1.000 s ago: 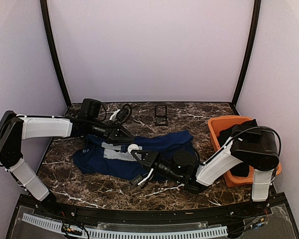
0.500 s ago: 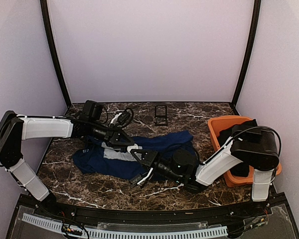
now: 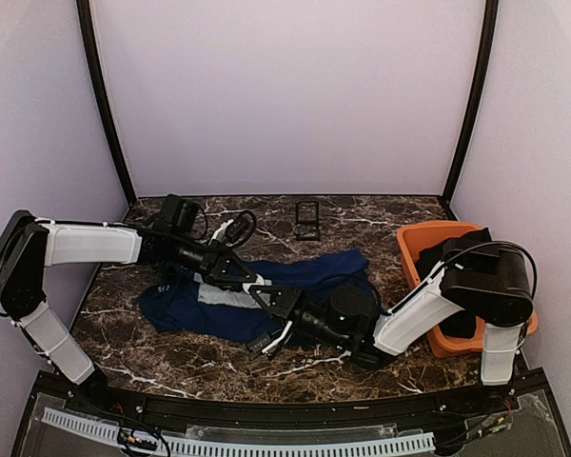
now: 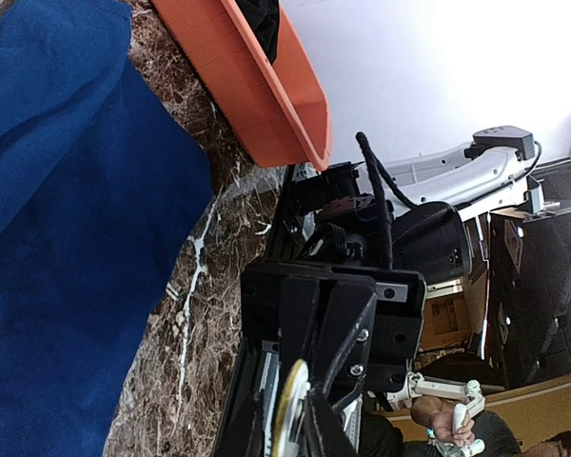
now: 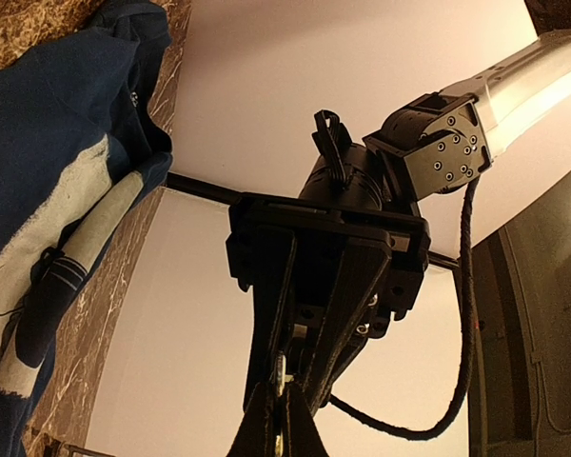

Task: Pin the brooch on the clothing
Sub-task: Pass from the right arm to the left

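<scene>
Top view: both arms meet over the navy T-shirt [image 3: 186, 309], which lies rumpled across the middle of the marble table [image 3: 362, 214]. My left gripper [image 3: 247, 276] reaches in from 9 o'clock and the right gripper [image 3: 265, 293] from 4 o'clock, tips nearly nose to nose above the shirt's pale print.

The brooch [image 4: 289, 411] is right at that meeting point. The left wrist camera shows it edge-on as a pale disc at the tip of the right gripper, whose fingers are pinched tight on it.

The left jaws look narrow, angled in towards the same spot, but I can't tell whether they grip anything.

The orange bin [image 3: 421, 238] sits at 3 o'clock with dark cloth in it. The small black case [image 3: 307, 220] sits at 12 o'clock.
</scene>
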Controlling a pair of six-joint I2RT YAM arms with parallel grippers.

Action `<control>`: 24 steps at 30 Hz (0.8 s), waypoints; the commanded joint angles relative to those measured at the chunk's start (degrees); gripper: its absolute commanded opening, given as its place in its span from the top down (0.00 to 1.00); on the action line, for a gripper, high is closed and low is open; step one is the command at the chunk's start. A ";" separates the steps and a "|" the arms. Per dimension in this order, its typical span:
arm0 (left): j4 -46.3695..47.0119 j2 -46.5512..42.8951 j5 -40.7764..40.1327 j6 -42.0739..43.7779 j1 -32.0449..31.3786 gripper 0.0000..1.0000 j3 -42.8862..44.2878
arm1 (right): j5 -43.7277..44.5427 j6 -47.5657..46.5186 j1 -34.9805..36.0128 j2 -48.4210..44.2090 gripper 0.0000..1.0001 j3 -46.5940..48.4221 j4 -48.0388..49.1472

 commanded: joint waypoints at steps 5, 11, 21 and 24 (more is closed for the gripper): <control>-1.92 0.75 -0.42 1.64 -0.37 0.99 0.93 | -0.18 0.47 0.24 -0.71 1.00 0.72 22.95; -1.82 0.95 -0.87 1.73 -0.33 0.99 0.85 | -0.14 0.66 0.27 -0.66 1.00 0.69 22.95; 6.24 -1.36 -1.82 -1.63 0.88 0.99 -1.19 | 2.18 7.11 0.42 -2.46 0.58 1.37 22.95; 11.96 -4.03 -2.64 -5.77 2.59 0.99 -2.98 | 3.77 12.43 0.43 -4.57 0.49 1.28 22.87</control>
